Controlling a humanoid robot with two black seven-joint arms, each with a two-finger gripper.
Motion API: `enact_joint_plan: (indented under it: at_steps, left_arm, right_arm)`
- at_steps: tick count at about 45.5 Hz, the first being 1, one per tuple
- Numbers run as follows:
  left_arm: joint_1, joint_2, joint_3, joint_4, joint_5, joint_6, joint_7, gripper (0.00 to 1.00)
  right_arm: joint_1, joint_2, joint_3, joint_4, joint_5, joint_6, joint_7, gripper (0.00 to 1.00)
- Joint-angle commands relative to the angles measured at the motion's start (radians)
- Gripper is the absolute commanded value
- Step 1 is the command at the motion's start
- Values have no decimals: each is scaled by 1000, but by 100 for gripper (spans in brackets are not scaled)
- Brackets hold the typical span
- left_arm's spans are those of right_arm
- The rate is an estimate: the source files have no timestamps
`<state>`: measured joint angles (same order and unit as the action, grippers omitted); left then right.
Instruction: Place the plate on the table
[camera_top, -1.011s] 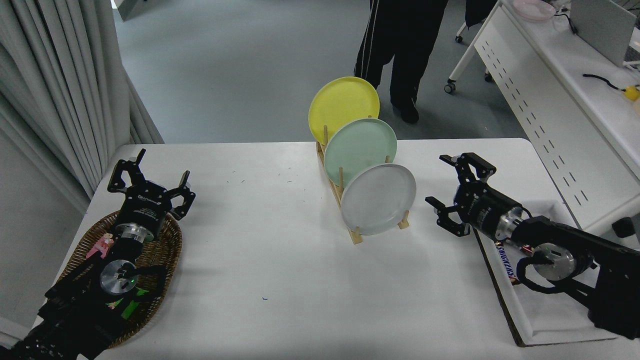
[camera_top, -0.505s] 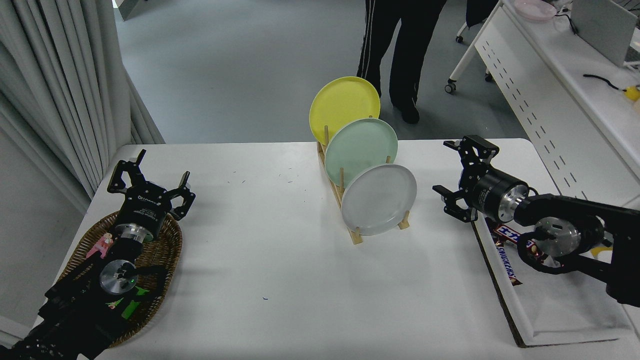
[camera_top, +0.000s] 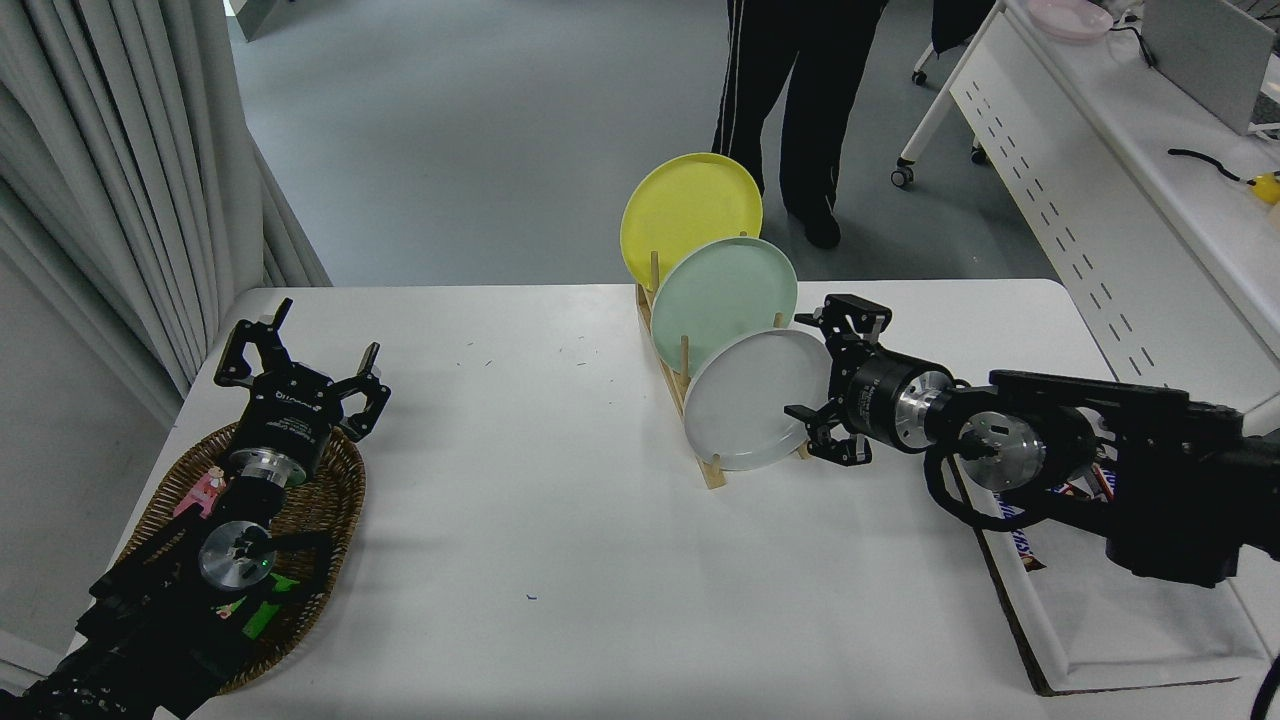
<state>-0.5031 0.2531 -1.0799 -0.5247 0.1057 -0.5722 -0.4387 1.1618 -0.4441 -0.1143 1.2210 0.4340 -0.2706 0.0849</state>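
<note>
The light grey plate (camera_top: 745, 405) stands on edge in the front slot of a wooden rack (camera_top: 712, 474) on the white table (camera_top: 560, 560). My right gripper (camera_top: 808, 368) is open at the plate's right rim, one finger above and one below that edge. Whether the fingers touch the plate I cannot tell. My left gripper (camera_top: 310, 350) is open and empty, parked over a wicker basket at the lower left.
Behind the grey plate the rack holds a mint green plate (camera_top: 720, 295) and a yellow plate (camera_top: 685, 210). The wicker basket (camera_top: 330, 520) holds small items. A white tray (camera_top: 1100, 620) with a Snickers bar (camera_top: 1020, 545) lies at right. A person (camera_top: 800, 100) stands beyond the table, beside a white desk (camera_top: 1100, 200).
My right arm has swung left from beside the tray, bringing its open gripper up to the grey plate's right rim. The plates and the left arm have not moved.
</note>
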Motion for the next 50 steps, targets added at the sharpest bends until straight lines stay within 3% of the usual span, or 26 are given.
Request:
enact_joint_plan:
  at_steps: [1,36,50]
  left_arm:
    - [0,0,0,-1,0,0,0,100]
    - [0,0,0,0,0,0,0,100]
    - [0,0,0,0,-1,0,0,100]
  right_arm:
    - [13,41,25,-18,-96,-48,-39,100]
    - [130,99,-111,-144,-150,-29,-42,99]
    - [118,119,-93,-161,-100,-30,-43,86]
